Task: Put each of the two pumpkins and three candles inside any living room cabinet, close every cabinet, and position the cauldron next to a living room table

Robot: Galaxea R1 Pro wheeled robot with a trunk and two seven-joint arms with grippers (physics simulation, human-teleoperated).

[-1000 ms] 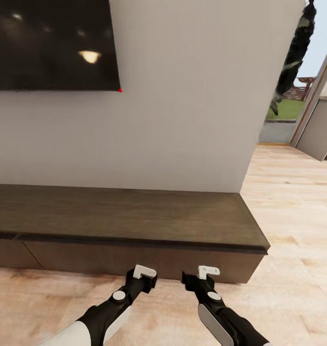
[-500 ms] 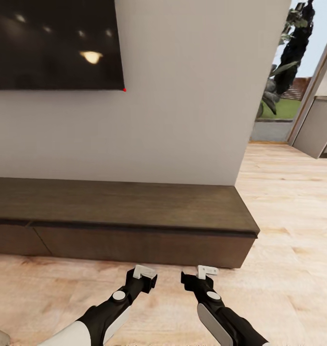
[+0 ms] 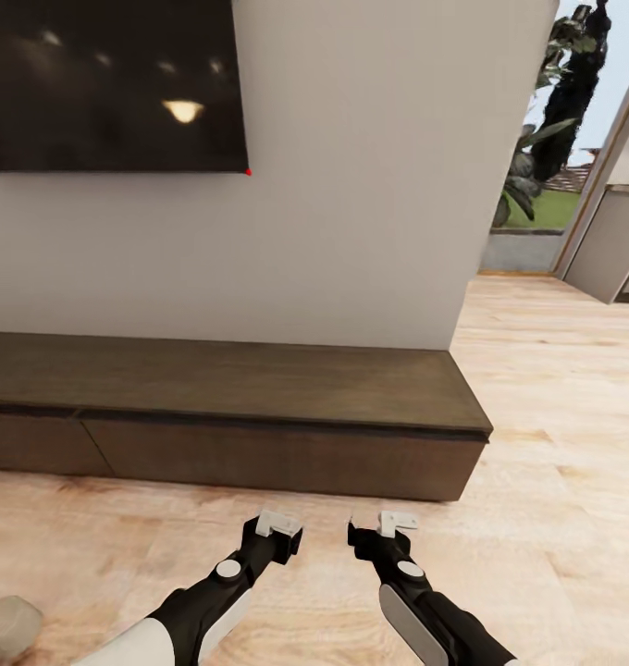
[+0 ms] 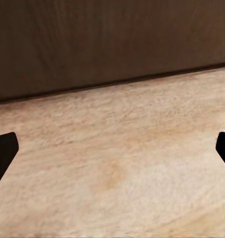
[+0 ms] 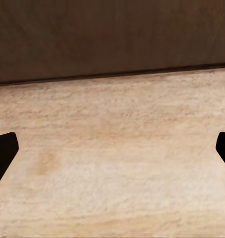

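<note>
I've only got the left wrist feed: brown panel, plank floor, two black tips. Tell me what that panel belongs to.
Observer: It is the front of the cabinet, a long low dark wood unit against the wall, below a black TV.
Operator: Report whether its drawers are shut.
Observer: The fronts in the head view sit flush; nothing is pulled out.
Operator: Give me both grippers' state.
Observer: The left gripper and right gripper hang side by side above the floor short of the cabinet, both open and empty.
Operator: Name anything lying near me.
Observer: A pale rounded object sits on the floor to your left.
</note>
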